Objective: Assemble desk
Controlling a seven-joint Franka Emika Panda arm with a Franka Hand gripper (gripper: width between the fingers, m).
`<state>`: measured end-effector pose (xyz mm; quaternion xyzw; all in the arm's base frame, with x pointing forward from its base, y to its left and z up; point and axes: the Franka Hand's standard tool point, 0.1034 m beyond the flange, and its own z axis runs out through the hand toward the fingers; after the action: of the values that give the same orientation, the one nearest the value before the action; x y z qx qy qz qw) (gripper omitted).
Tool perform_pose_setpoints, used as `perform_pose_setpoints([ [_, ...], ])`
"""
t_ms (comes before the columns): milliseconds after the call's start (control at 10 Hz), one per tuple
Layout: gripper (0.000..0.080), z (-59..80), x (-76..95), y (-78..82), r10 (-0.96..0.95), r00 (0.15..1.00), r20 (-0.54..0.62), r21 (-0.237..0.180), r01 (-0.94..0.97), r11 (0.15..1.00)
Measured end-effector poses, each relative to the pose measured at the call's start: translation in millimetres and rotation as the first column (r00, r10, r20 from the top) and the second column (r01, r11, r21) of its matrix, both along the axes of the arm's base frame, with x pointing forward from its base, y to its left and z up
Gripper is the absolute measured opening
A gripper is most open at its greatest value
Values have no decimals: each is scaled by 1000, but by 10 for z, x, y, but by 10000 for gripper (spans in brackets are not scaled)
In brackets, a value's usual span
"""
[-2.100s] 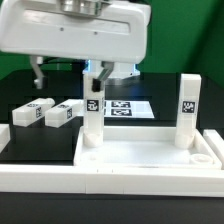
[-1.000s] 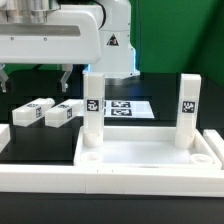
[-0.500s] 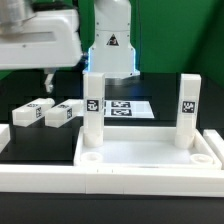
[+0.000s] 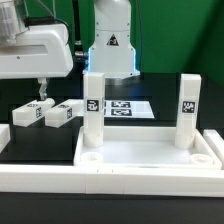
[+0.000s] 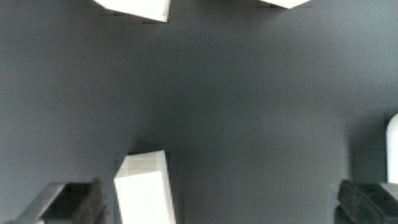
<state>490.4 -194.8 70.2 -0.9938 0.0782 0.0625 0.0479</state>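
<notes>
The white desk top (image 4: 150, 152), a rimmed tray, lies at the front with two white tagged legs standing upright in its far corners (image 4: 92, 108) (image 4: 188, 108). Two more legs lie flat on the black table at the exterior view's left (image 4: 30, 111) (image 4: 62, 113). My gripper (image 4: 14, 90) hangs open above the leftmost lying leg; only one finger (image 4: 42, 88) shows there. In the wrist view the gripper (image 5: 217, 205) is open, and the end of a lying leg (image 5: 143, 185) sits between the fingers, close to one finger (image 5: 71, 205). It holds nothing.
The marker board (image 4: 128, 108) lies flat behind the desk top. A long white border rail (image 4: 60, 180) runs along the front and sides. The robot's base (image 4: 110, 40) stands at the back. White part ends (image 5: 135, 8) show at the wrist view's edge.
The gripper has moved from above the upright leg to the exterior view's left and come lower over the lying legs. The desk parts have not moved.
</notes>
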Motion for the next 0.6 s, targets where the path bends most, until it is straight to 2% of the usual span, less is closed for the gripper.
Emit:
perform_pose_setpoints([
  [100,648,-15,-25,4,-17,1000,-6,5,17,1000],
  [200,648,-75,-185,31,-114,991,-73,47,118,992],
  [300,648,-73,-237,33,-144,982,-120,69,153,986],
  [500,648,-175,-388,119,-153,976,-156,84,168,982],
  [600,648,-164,-374,121,-149,975,-166,90,166,982],
])
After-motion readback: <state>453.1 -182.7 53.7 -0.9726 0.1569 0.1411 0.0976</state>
